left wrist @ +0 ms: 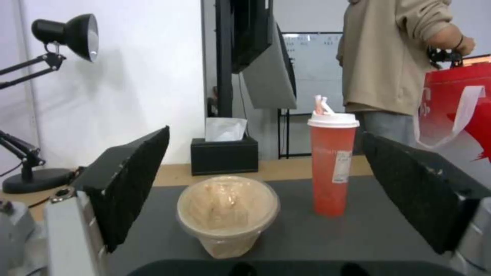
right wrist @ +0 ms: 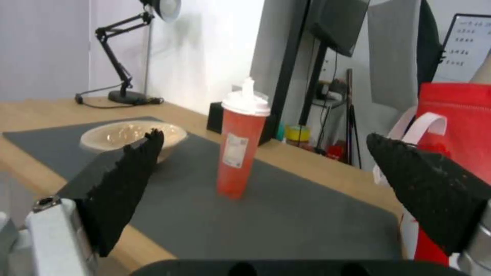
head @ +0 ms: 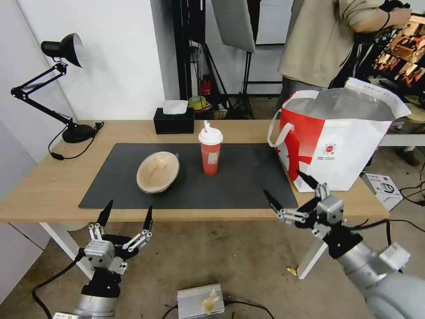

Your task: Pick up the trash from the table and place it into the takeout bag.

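A tan oval bowl [head: 158, 171] [left wrist: 228, 212] [right wrist: 130, 135] lies on the dark grey mat [head: 190, 177] of the light-wood table [head: 48, 177]. Beside it stands a red cup with a white lid [head: 210, 149] [left wrist: 332, 165] [right wrist: 240, 143]. The white-and-red takeout bag [head: 341, 141] [right wrist: 455, 126] stands open at the table's right end, foil lining showing. My left gripper [head: 127, 212] hangs open above the table's front edge, in front of the bowl. My right gripper [head: 290, 187] is open at the front edge near the bag, empty.
A black tissue box [head: 174, 120] sits at the back of the table and a black desk lamp [head: 66, 88] at the back left. A person in a beige top [head: 318, 40] stands behind the bag. A grey box [head: 201, 302] lies on the floor.
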Tool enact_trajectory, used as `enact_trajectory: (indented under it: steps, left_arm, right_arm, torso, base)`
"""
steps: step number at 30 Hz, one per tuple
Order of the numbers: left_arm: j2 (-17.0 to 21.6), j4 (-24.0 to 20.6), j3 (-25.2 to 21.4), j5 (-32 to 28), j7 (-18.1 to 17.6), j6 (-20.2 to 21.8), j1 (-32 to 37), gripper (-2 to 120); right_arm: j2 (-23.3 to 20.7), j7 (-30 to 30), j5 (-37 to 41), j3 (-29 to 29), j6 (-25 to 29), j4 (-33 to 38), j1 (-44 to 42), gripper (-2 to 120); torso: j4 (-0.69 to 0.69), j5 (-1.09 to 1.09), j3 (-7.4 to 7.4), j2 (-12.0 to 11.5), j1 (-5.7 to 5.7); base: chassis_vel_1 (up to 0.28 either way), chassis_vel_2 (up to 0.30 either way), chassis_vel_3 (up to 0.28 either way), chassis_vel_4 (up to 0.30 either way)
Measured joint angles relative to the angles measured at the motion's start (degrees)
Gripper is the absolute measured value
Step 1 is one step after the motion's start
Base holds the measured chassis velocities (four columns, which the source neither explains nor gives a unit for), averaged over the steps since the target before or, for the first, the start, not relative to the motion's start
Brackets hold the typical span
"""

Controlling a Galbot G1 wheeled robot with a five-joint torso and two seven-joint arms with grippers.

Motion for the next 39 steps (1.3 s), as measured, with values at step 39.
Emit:
enact_trajectory:
  steps: [39]
  left_arm:
    - [-2.0,1.7,1.2,3.1,0.5,-1.3,0.7,100]
  right_arm:
    - [1.6,-2.8,-3.1,-3.9,2.2,-2.7,1.2,100]
  torso:
    - [0.02,0.01,0.00,0.0,0.01]
  base:
    - [0.000,0.000,0.000,0.000]
